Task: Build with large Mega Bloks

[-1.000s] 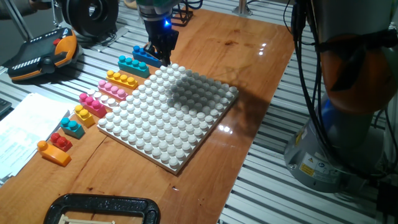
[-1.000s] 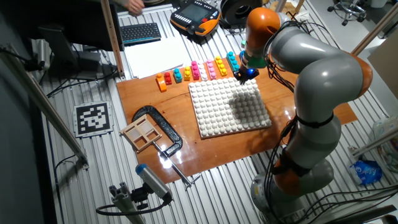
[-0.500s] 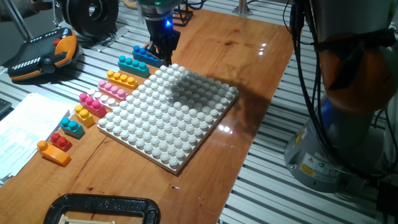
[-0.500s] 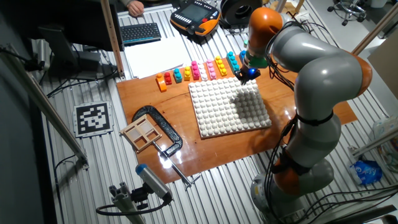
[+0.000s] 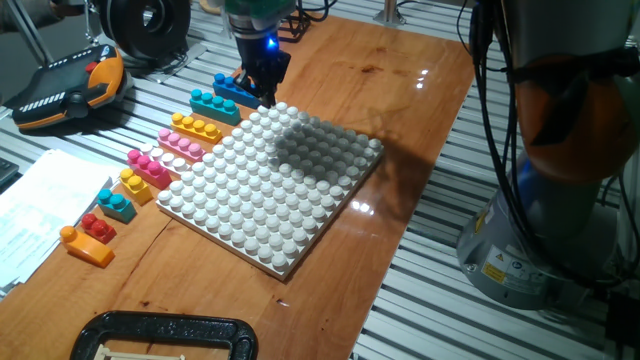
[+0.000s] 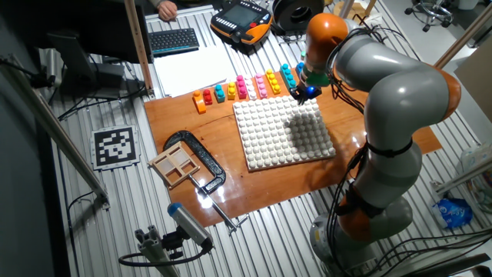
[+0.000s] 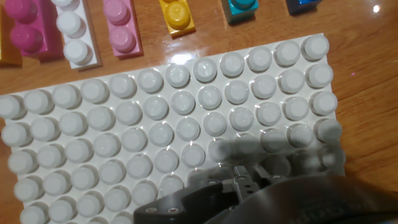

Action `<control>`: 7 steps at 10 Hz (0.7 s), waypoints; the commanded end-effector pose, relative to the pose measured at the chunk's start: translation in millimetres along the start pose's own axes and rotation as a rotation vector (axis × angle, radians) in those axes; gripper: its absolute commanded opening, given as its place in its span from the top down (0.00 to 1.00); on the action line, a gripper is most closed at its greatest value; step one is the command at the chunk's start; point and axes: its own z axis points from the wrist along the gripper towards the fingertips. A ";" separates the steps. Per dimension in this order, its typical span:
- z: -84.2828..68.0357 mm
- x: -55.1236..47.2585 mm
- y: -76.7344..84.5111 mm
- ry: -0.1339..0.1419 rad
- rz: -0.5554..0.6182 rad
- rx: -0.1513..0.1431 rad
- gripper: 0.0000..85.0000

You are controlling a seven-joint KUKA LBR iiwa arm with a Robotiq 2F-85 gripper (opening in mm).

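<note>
White baseplate [image 5: 270, 185], one; ten bricks [image 5: 205, 103] in a row beside it on the table [image 5: 400, 90]. Gripper [image 5: 258, 92] hovers near the dark blue brick [image 5: 236, 89]; jaw state unclear. Both fixed views show a clamp [image 6: 196, 161].

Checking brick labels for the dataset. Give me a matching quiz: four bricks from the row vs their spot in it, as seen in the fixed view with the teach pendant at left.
Things:
1. dark blue brick
2. teal brick
3. yellow brick
4. orange brick

Places:
A. nearest end of the row
B. farthest end, right by the gripper
C. second from the far end
D. third from the far end

Pairs: 1-B, 2-C, 3-D, 4-A
</note>
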 end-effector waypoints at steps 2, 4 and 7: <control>0.0 -0.1 0.0 0.002 -0.010 -0.015 0.80; 0.0 -0.1 0.0 0.005 0.013 -0.014 0.80; 0.0 -0.1 0.0 0.001 0.035 -0.011 0.80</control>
